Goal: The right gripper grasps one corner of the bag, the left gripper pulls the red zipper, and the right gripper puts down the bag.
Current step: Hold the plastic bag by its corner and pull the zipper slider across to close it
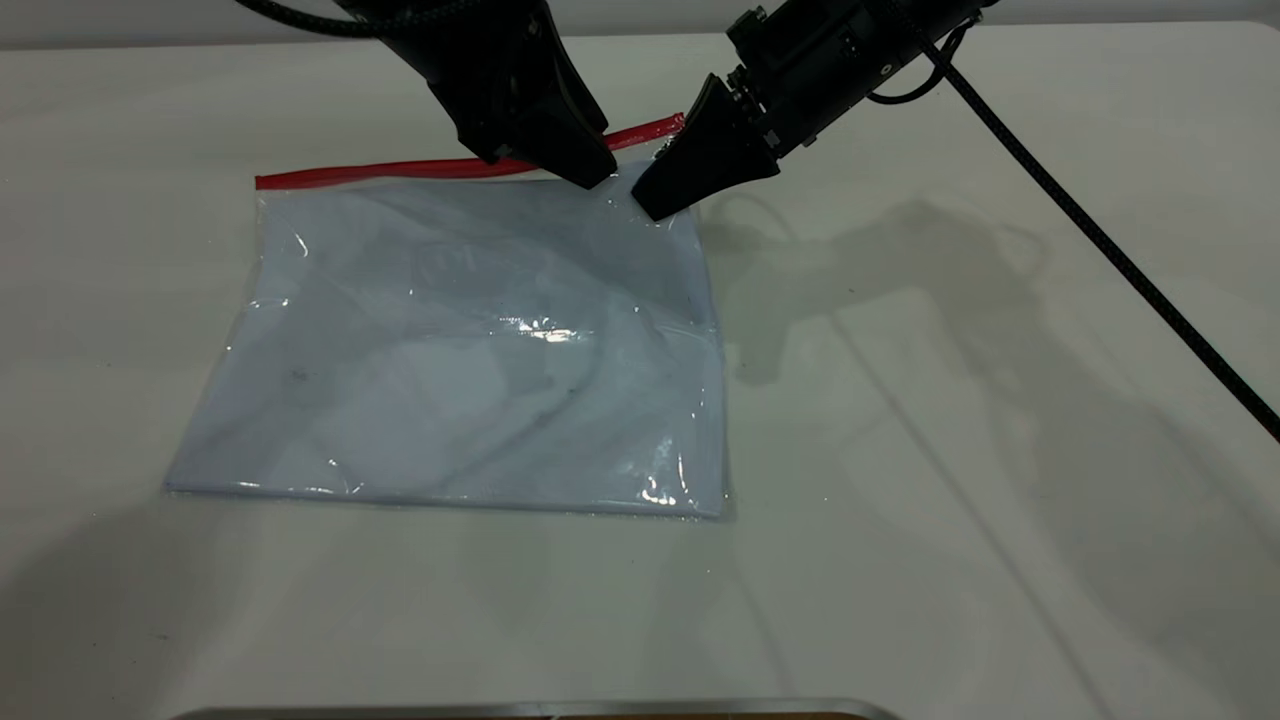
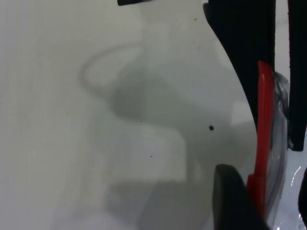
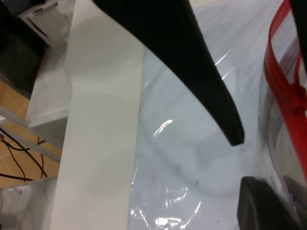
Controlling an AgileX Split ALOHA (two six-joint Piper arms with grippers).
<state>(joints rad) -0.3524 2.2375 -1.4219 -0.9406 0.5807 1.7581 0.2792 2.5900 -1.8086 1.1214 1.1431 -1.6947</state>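
We are reading this as mid-task: the corner grasp looks made, the zipper pull is about to start, and the set-down is not yet done. Going left to right, the bag [image 1: 470, 350] is lying flat on the white table [image 1: 1000, 450], its far right corner rising toward the jaws, and the red zipper [image 1: 400, 170] is running along the far edge and disappearing behind the left gripper [image 1: 590, 172]. That gripper is sitting right on the strip, close to the right gripper; in the left wrist view the red strip [image 2: 263, 143] is passing between its two dark fingers [image 2: 235, 201], so we are judging the jaws still closing on the zipper, though the slider tab itself is not showing. Just to the right, the right gripper [image 1: 655, 205] is pressing its tips on the bag's lifted corner; whether those jaws are pinching the plastic we cannot tell. The bag is looking clear, glossy and wrinkled, with pale sheets inside and a faint label pocket.
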